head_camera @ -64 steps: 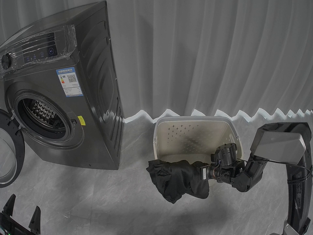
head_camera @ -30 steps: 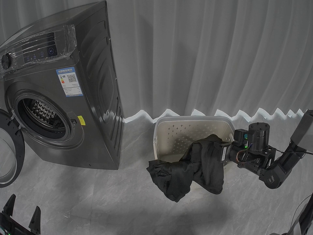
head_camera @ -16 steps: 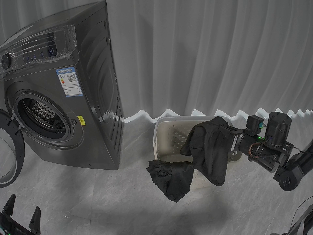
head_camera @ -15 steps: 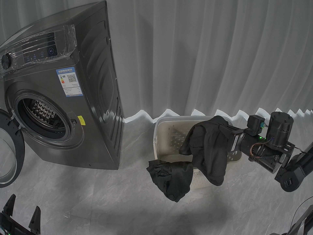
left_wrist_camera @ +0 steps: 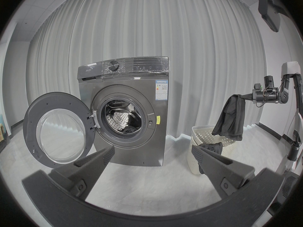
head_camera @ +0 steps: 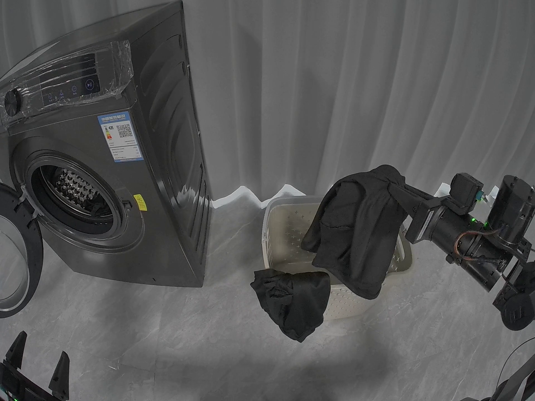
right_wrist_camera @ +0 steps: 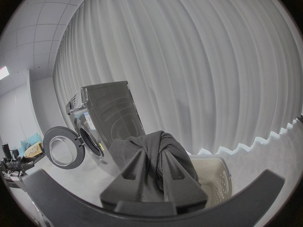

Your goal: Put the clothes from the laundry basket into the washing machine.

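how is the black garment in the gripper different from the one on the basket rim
The held garment hangs midair, pinched by the right gripper; the draped garment lies over the rim of the basket. The held one hangs long, the draped one bunched. Both are dark cloth.

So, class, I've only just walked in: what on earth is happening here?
The robot's right claw is shut on a black garment, which hangs in the air over the laundry basket. A second black garment is draped over the basket's front rim. The washing machine stands to the left with its door swung open, and a dark item seems to lie in the drum. The left claw is open and empty, low in front of the machine.
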`<state>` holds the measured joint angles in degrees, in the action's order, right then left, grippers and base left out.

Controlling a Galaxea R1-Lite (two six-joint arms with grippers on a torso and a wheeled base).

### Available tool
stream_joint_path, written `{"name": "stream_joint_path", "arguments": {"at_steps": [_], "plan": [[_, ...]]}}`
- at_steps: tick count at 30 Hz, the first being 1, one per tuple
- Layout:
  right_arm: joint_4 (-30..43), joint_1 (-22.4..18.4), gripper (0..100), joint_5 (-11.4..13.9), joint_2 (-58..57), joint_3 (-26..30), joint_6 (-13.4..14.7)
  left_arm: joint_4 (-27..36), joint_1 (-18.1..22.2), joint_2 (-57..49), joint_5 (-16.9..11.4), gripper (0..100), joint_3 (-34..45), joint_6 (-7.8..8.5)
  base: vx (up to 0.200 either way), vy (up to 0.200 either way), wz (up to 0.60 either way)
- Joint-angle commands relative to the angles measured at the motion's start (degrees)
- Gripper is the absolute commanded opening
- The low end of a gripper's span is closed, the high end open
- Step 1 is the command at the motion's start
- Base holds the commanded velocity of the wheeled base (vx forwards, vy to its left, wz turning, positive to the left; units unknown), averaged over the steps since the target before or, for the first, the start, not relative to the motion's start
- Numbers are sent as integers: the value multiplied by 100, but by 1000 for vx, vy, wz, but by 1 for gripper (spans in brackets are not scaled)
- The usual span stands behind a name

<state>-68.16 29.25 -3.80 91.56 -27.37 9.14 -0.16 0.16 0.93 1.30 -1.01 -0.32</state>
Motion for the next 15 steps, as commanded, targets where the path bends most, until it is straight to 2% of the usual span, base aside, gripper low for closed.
{"name": "stream_joint_path", "arguments": {"at_steps": [1, 5, 14, 15], "plan": [[-5, -7, 0, 11, -104, -14, 0, -2, 2, -93, 1, 100, 101, -3, -200, 0, 0], [-5, 11, 0, 29, -104, -5, 9, -2, 2, -93, 10, 100, 101, 5, -200, 0, 0], [-13, 73, 0, 38, -112, -5, 9, 7, 2, -93, 1, 100, 101, -12, 0, 0, 0], [-13, 73, 0, 38, -112, -5, 9, -2, 2, -93, 1, 100, 101, -3, 0, 200, 0]]}}
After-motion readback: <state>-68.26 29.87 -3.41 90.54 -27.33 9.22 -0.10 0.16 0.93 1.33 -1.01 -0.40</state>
